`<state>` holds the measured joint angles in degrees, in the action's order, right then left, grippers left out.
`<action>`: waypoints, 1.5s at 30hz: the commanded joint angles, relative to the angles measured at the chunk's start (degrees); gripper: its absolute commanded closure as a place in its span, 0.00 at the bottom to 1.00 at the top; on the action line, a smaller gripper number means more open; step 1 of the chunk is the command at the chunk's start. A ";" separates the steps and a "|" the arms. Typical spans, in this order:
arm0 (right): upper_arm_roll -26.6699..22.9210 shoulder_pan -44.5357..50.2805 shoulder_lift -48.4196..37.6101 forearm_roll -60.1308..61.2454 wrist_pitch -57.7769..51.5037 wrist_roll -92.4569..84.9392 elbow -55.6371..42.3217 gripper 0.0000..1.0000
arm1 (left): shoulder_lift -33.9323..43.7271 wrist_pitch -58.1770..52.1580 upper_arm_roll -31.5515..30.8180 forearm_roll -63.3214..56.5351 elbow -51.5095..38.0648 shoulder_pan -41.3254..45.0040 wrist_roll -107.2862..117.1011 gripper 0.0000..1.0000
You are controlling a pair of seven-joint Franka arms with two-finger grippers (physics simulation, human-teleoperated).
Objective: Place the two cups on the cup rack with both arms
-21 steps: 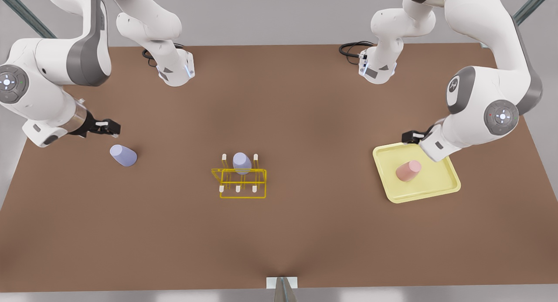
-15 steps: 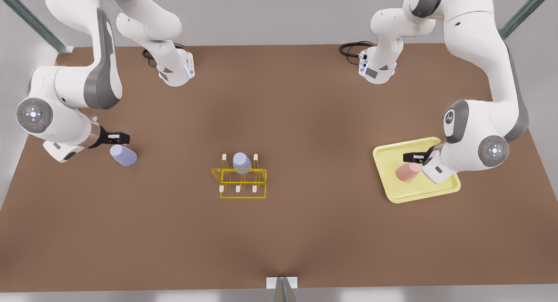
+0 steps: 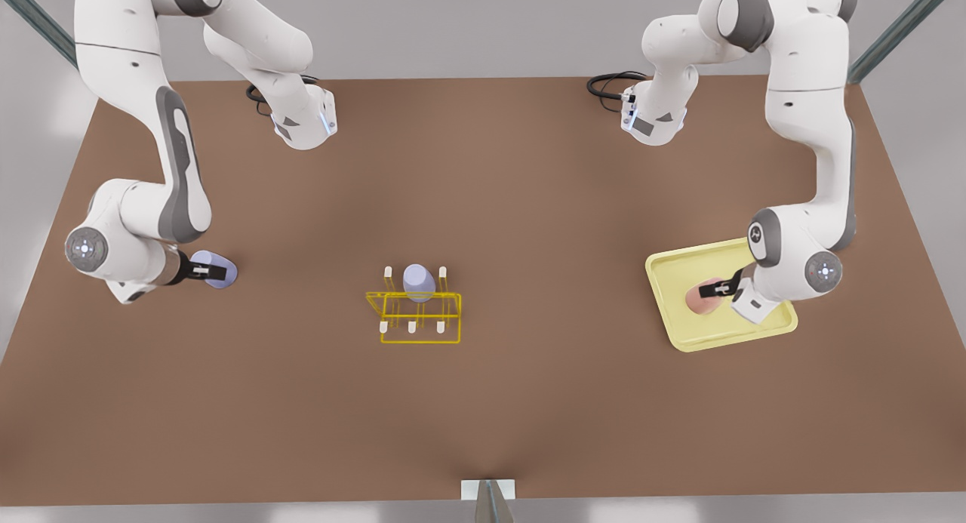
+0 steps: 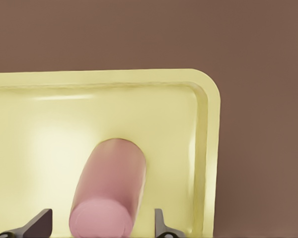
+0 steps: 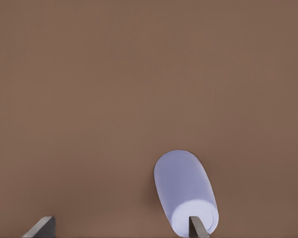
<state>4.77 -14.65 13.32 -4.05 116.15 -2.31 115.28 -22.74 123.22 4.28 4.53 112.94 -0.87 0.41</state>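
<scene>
A salmon pink cup (image 3: 698,303) stands upside down in a pale-yellow tray (image 3: 726,343) at the front view's right. My left gripper (image 3: 713,287) is low over it and open, with a fingertip (image 4: 39,224) on each side of the pink cup (image 4: 109,191). A lavender cup (image 3: 225,275) stands upside down on the table at the front view's left. My right gripper (image 3: 205,270) is open just above it; one fingertip (image 5: 197,227) overlaps the lavender cup (image 5: 185,188), the other stands off to the side. The yellow wire cup rack (image 3: 419,342) sits mid-table.
Another lavender cup (image 3: 418,281) sits on the rack's back row of pegs. The tray's raised rim (image 4: 211,148) surrounds the pink cup. Both arm bases (image 3: 302,123) stand at the far table edge, and a black cable (image 3: 607,85) lies by each of them.
Both arms have come down and in: the left gripper from the tray's far edge onto the pink cup, the right gripper from beyond the lavender cup to over it. The cups have not moved.
</scene>
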 commanded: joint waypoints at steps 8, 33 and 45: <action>-0.02 -3.72 -1.28 -3.51 16.29 -10.79 8.91 0.00 | -0.90 12.92 0.02 0.04 4.22 0.17 -0.85 0.00; -0.20 -8.38 2.23 -3.51 26.84 -11.93 18.58 0.00 | -0.99 11.17 0.02 0.04 5.89 1.31 3.28 0.14; -0.37 -8.55 3.82 -3.60 28.08 -12.46 18.93 0.00 | -1.52 6.51 -1.91 0.13 -0.87 3.60 12.07 0.14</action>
<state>4.40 -23.23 17.04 -7.87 143.76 -12.88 134.18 -24.23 130.94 2.52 4.62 112.37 2.69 4.89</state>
